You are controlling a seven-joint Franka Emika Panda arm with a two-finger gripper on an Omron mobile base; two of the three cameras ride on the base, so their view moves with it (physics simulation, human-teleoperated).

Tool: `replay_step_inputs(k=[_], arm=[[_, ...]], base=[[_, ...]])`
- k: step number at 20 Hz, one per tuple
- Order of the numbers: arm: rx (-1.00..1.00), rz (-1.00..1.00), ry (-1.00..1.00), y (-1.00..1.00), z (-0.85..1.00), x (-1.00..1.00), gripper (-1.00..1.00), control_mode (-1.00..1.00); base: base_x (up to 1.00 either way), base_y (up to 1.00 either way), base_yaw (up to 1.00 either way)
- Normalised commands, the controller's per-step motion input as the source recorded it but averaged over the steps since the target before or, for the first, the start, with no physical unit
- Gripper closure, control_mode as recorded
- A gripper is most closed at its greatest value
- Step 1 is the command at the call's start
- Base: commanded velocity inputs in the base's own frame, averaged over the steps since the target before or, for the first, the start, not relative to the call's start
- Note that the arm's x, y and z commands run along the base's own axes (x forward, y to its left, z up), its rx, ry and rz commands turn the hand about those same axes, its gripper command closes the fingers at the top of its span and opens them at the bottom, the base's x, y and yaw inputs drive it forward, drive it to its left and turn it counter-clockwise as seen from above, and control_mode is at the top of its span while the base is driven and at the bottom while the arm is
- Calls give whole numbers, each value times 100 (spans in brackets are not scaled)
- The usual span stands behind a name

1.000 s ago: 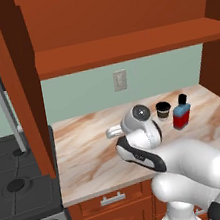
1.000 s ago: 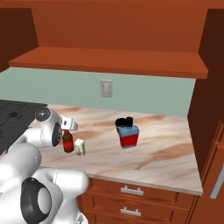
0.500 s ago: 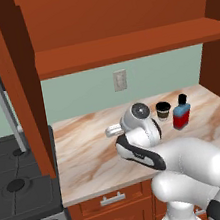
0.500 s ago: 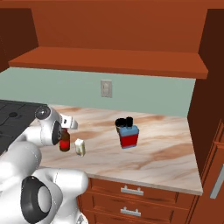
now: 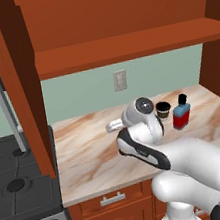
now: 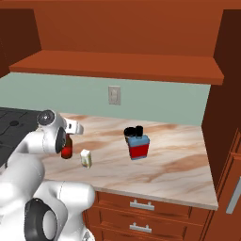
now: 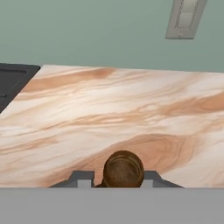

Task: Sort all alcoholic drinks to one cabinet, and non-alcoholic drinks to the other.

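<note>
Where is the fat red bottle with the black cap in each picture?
Left base view: squat red bottle with pale-blue shoulders, right of centre, beside the dark cup.
Right base view: centre.
Hand view: not in it.
Shared landmark: pale wall outlet.

Upright brown bottle (image 6: 66, 149) between pincer (image 7: 123, 175) tips

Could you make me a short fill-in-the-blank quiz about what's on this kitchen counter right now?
1. The end effector is shut on the top of the brown ____.
2. The little white carton stands beside the bottle, on the ____.
3. The red bottle has a ____ cap.
4. The dark cup stands next to the ____ bottle.

Missing words: bottle; counter; black; red
</note>
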Motion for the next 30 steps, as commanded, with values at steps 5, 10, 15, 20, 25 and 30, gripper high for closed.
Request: replay_step_inputs(k=[5, 10, 15, 20, 25, 30], arm=[[-4, 5, -16, 0, 51, -12, 100, -100], [-5, 5, -18, 0, 61, -14, 100, -100], [-2, 4, -14, 0, 70, -14, 100, -100], [-2, 2, -7, 0, 75, -12, 100, -100], [-3, 0, 0, 0, 80, -10, 100, -100], [-5, 0, 0, 0, 73, -6, 100, -100]], base=[[0, 0, 0], [0, 0, 0], [0, 0, 0], [0, 0, 0], [0, 0, 0], [0, 0, 0]])
